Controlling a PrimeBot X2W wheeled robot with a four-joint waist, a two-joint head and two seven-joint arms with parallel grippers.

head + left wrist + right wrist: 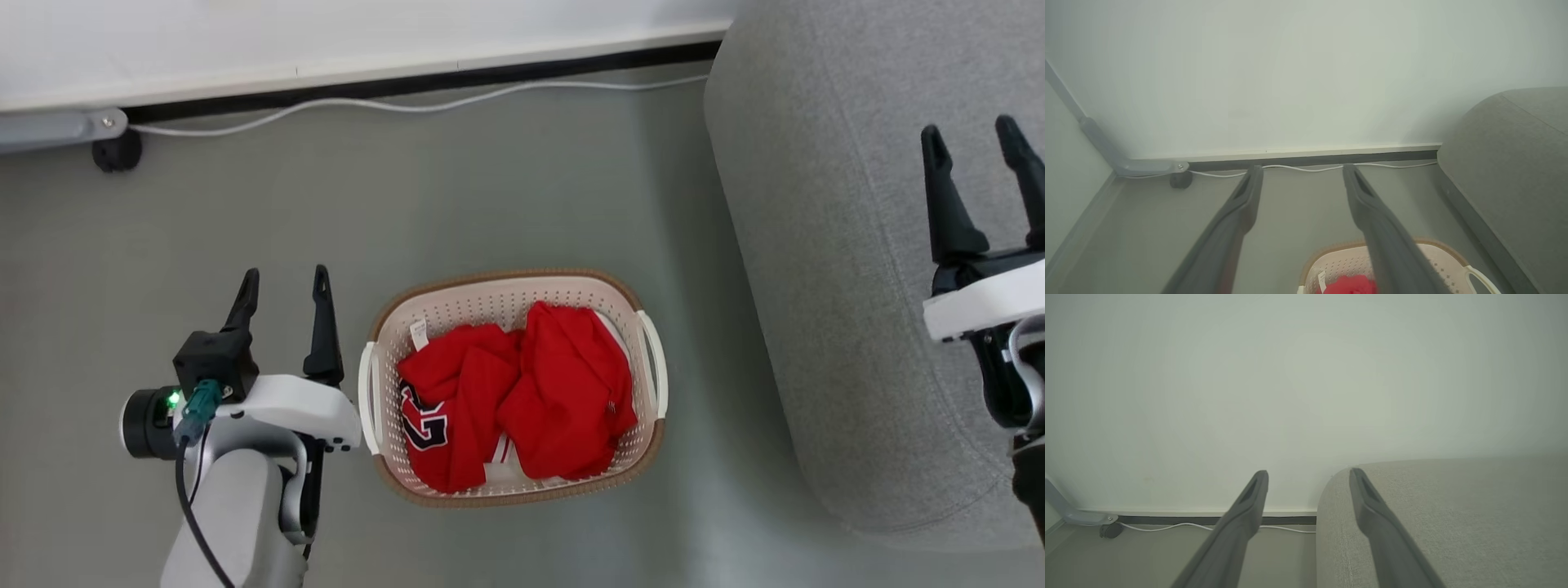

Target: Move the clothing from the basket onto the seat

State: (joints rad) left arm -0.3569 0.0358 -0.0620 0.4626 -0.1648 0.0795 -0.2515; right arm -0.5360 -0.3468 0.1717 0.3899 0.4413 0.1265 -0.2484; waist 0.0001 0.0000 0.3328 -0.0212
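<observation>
Two bright red garments (522,400) lie bunched inside the oval cream basket (645,425) on the floor; the left one shows a black-and-white number patch. In the left wrist view the basket (1339,261) and a bit of the red clothing (1349,285) peek in at the bottom. My left gripper (284,282) stands open just left of the basket, nothing between its fingers. The grey sofa (833,269) fills the right side. My right gripper (971,135) hovers open over the sofa (1453,522), also holding nothing.
A white cable (408,104) runs along the dark skirting at the wall. A grey bracket with a black wheel (116,151) sits at the far left by the wall. Grey floor (490,188) stretches between basket and wall.
</observation>
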